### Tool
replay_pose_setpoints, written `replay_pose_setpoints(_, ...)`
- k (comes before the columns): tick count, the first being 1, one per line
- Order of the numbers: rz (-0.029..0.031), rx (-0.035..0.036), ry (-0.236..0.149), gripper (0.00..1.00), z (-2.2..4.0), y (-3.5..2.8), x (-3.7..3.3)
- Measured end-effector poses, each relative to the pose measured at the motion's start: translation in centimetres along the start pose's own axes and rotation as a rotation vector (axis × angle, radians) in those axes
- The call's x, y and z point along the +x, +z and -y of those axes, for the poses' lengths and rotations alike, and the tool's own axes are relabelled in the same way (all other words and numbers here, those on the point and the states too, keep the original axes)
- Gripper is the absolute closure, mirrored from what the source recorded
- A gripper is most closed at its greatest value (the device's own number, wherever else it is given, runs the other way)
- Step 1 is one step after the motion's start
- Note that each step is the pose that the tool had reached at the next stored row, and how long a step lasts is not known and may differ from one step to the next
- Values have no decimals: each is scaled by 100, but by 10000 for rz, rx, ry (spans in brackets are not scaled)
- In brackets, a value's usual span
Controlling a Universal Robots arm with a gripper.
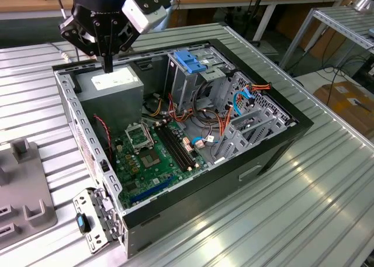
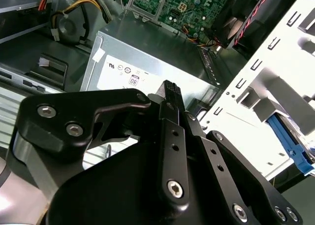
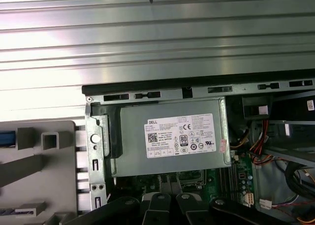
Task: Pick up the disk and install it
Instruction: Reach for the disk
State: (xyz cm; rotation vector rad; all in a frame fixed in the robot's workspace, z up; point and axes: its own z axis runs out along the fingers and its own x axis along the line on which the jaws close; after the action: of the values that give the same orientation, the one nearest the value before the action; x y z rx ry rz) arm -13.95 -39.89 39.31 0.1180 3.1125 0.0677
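Zero payload: gripper [image 1: 108,65] fingers pinched together, empty, hovering just above the power supply [image 1: 111,89] inside the open PC case [image 1: 263,156]. Disk: cannot tell; blue sliver [image 3: 7,139] on grey fixture [image 3: 59,185] beside case may be it.

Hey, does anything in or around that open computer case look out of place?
One thing: a metal bracket with a blue tab hangs tilted off the case's corner at the exterior view's lower left, not flush. Inside, cables lie loose but nothing looks damaged. The gripper hovers empty over the power supply.
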Motion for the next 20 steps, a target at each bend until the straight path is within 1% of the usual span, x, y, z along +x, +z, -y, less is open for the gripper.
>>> replay_pose_setpoints(8, 0, 0, 0, 89, 3, 0, 42)
replay_pose_setpoints(18, 0, 0, 0, 89, 4, 0, 47)
replay_pose_setpoints(20, 0, 0, 0, 89, 5, -1, 64)
